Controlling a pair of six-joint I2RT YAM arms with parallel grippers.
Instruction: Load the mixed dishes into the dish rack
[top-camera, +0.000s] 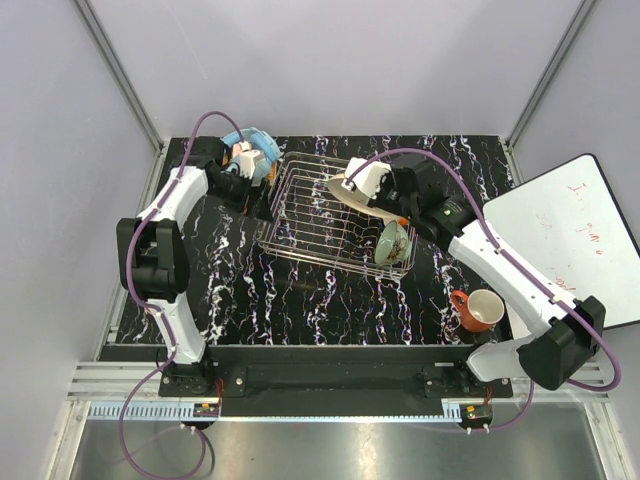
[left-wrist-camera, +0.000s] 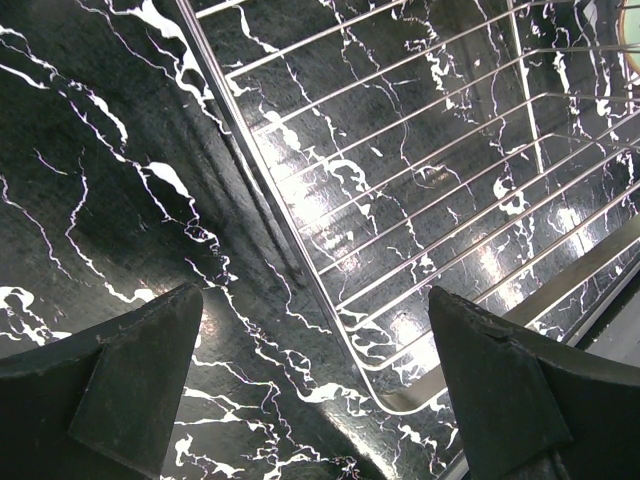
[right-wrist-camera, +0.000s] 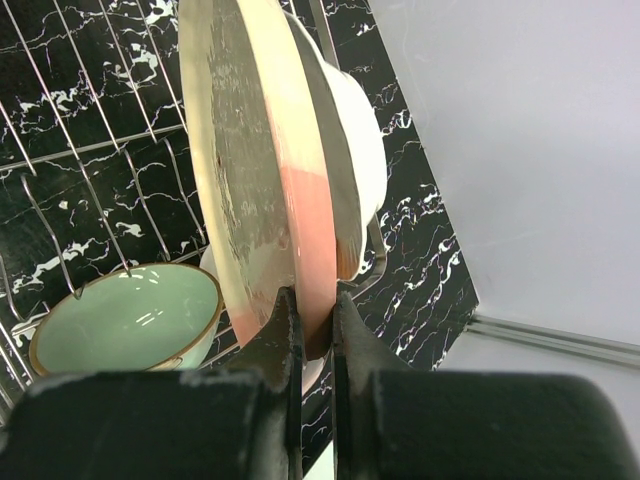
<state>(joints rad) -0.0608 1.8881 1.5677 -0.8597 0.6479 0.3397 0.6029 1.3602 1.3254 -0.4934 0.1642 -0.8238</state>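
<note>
right fingers (right-wrist-camera: 288, 328) clamped on the pink-and-cream plate (right-wrist-camera: 255, 150), edge-up over the dish rack (top-camera: 300, 212) at 1 o'clock; best lowered straight between wires, clear of the pale green bowl (top-camera: 393, 242) at 4. left fingers (left-wrist-camera: 140, 370) apart.

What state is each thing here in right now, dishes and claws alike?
dish rack: flat on the table, partly loaded.
pink-and-cream plate: held on edge over the rack.
pale green bowl: in the rack, tipped sideways.
orange-red mug: upright on the table, outside the rack.
left gripper: open, empty.
right gripper: shut on the plate's rim.
</note>
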